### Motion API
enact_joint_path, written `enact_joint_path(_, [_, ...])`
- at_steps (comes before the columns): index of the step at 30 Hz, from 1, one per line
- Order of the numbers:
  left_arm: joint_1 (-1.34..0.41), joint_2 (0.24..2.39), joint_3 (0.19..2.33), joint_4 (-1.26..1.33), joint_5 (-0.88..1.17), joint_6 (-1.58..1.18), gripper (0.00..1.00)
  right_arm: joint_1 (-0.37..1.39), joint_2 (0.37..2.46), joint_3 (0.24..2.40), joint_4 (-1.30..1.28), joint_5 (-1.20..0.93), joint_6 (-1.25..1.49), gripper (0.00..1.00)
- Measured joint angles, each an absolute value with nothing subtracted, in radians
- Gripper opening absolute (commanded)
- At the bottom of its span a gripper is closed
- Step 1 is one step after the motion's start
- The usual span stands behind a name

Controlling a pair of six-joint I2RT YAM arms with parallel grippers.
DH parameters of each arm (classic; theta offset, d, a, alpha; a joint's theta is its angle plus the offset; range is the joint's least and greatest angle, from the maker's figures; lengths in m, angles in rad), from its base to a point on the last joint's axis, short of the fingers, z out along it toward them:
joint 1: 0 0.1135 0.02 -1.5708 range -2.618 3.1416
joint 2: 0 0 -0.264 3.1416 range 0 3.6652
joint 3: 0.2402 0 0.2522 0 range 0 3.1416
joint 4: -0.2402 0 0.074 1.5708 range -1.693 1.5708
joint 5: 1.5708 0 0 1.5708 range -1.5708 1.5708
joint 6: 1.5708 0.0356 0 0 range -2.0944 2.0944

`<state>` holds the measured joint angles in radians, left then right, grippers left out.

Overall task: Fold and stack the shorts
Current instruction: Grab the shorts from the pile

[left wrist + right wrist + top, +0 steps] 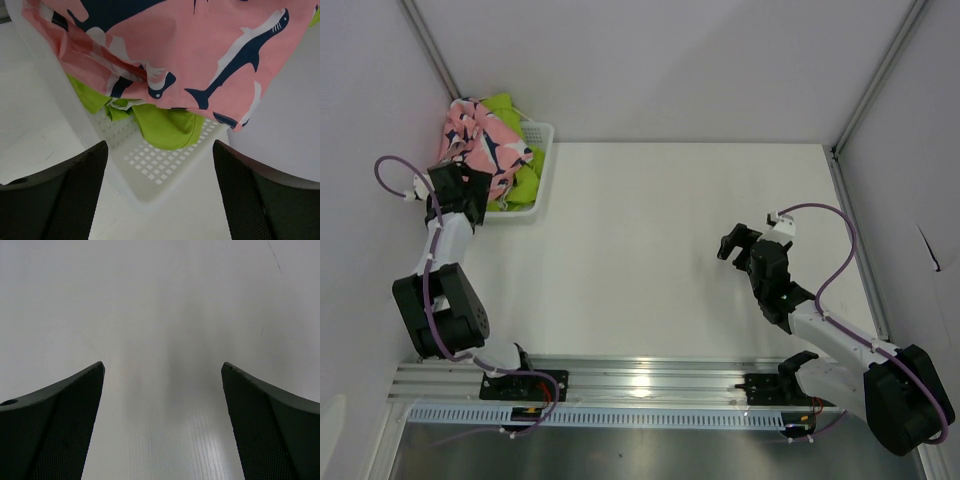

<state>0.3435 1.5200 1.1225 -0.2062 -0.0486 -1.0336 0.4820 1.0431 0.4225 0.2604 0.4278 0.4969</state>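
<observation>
A white plastic mesh basket (542, 165) sits in the far left corner of the white counter (650, 250). Both pairs of shorts are inside it, bunched up and not folded. The pink shorts with dark blue and white sharks (470, 135) lie on the left side of the pile and hang over the basket's edge. The plain lime green shorts (515, 115) lie beside them and partly under them, on the side nearer the middle of the counter.

The left gripper (478, 185) is right at the near left side of the basket, pointing into it. In the left wrist view the left gripper (159, 147) has its two black fingers (75, 190) spread far apart, and nothing is between them (it holds nothing). Just ahead of it the pink shorts (200, 45) fill the top of the view. The green shorts (165, 127) peek out from under them and rest on the holey floor of the basket (150, 172).

The right gripper (738, 243) is well away from the basket, over the bare right half of the counter. It is wide apart too, and empty. The right wrist view shows the right gripper (162, 367) with only the plain white counter (160, 300) between and beyond its fingers (55, 430).
</observation>
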Motion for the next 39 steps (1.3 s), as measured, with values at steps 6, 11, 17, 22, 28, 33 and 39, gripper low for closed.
enact_joint_path(6, [0.339,1.618,1.195,-0.158,-0.087,-1.085,0.80,0.480,1.044,0.422,0.262,0.423,0.497,0.99])
enact_joint_path(11, [0.326,1.724,1.287,-0.146,-0.111,-1.101,0.79,0.480,1.060,0.422,0.265,0.418,0.498,0.99])
enact_joint_path(17, [0.310,1.819,1.331,-0.136,-0.130,-1.121,0.60,0.477,1.069,0.422,0.265,0.418,0.500,0.99])
enact_joint_path(22, [0.303,1.861,1.333,-0.117,-0.140,-1.124,0.00,0.476,1.069,0.422,0.265,0.418,0.501,1.00])
enact_joint_path(28, [0.274,1.857,1.364,-0.094,-0.177,-1.084,0.00,0.474,1.070,0.422,0.265,0.417,0.501,1.00])
enact_joint_path(33, [0.219,1.799,1.413,-0.073,-0.206,-1.000,0.00,0.474,1.070,0.422,0.265,0.412,0.501,1.00])
enact_joint_path(39, [0.110,1.628,1.450,0.012,-0.241,-0.853,0.00,0.474,1.070,0.422,0.266,0.410,0.500,0.99])
